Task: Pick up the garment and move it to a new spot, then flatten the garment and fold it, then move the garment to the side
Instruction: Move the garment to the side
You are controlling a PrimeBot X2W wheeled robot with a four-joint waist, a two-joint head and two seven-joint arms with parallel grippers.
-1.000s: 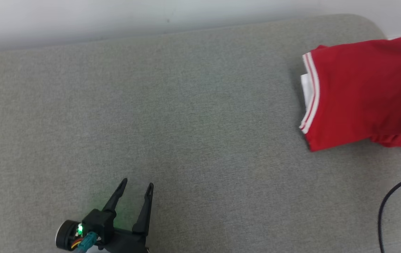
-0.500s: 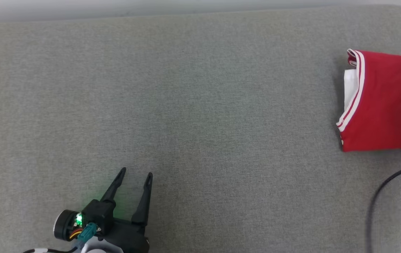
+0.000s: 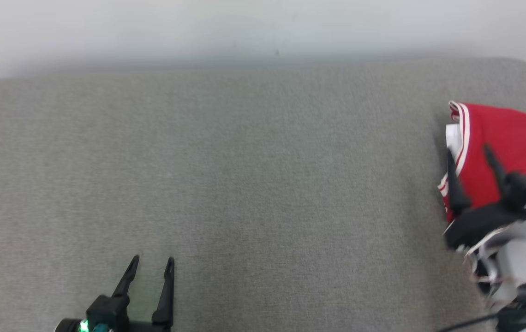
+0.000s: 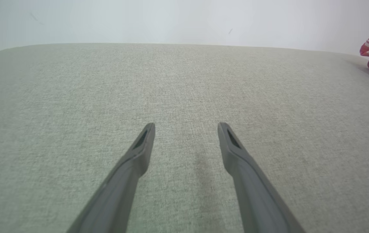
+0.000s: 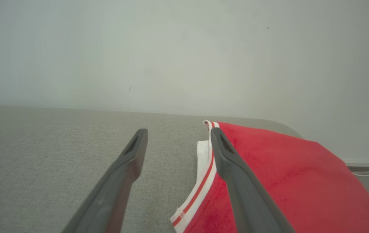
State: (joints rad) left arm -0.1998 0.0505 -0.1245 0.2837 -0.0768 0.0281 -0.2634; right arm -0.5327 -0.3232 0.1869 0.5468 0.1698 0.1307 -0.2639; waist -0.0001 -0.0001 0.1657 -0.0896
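Garment (image 3: 512,133): red with a white striped hem, folded. It lies at the right edge of the cushion (image 3: 263,184), near the far right corner, and a part of it goes out of the head view.
Right gripper (image 3: 468,152): fingers are apart and hold nothing. In the wrist view one finger is over the red cloth (image 5: 285,181) and the other is over bare cushion, just beside the hem. I cannot tell if the finger touches the cloth.
Left gripper (image 3: 152,259): fingers are apart and empty, near the front edge and well apart from the garment.
Stage: I judge the task is almost finished, because the garment is folded and already at the side.
Risk 1: the finger over the cloth may catch the hem when the arm moves away. This would drag the top layer and open the fold.
Risk 2: the garment is close to the rounded corner, so a small push to the right may make it slide off.
Risk 3: a white layer shows at the hem, so the layers look loose and may shift easily.
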